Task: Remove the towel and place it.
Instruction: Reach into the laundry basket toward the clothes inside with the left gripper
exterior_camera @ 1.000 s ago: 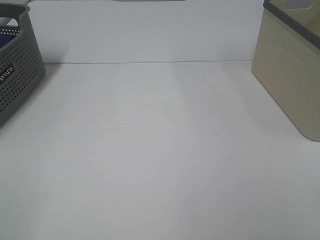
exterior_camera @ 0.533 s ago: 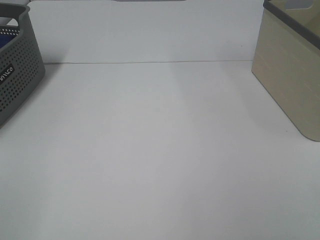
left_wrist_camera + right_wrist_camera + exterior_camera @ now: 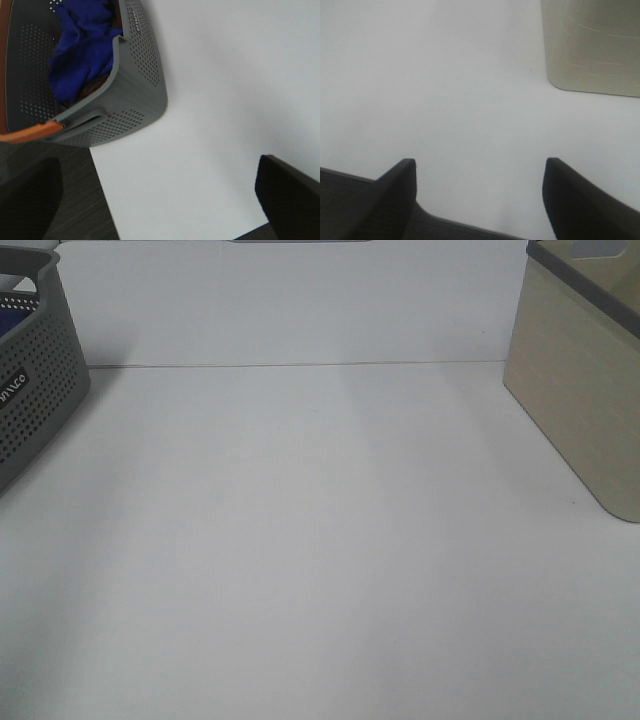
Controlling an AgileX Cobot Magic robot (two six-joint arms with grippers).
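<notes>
Nothing has changed in the high view over the last second: it shows the same bare counter (image 3: 320, 540) throughout and no arm enters it. The towel (image 3: 82, 55) is bunched inside the grey basket (image 3: 135, 95), its blue folds mounding up against the basket's near wall; from the high view you see only a blue sliver of it behind the basket's rim. Left fingers (image 3: 287, 195) hang above and just outside the grey basket, spread fully wide with nothing between them. Right fingers (image 3: 395, 195) are well away from the grey basket, across the counter near the beige bin (image 3: 592, 45); they also stand wide apart and hold nothing. Judgement: with the left hand moving but still empty, the removal has not begun, and you are still at the approach step. The left arm is your better candidate, since it sits closest to the grey basket. Expect the plush cloth to drag on the perforated wall as it lifts. You may also find it trails, so lift high enough for it to clear the rim.
</notes>
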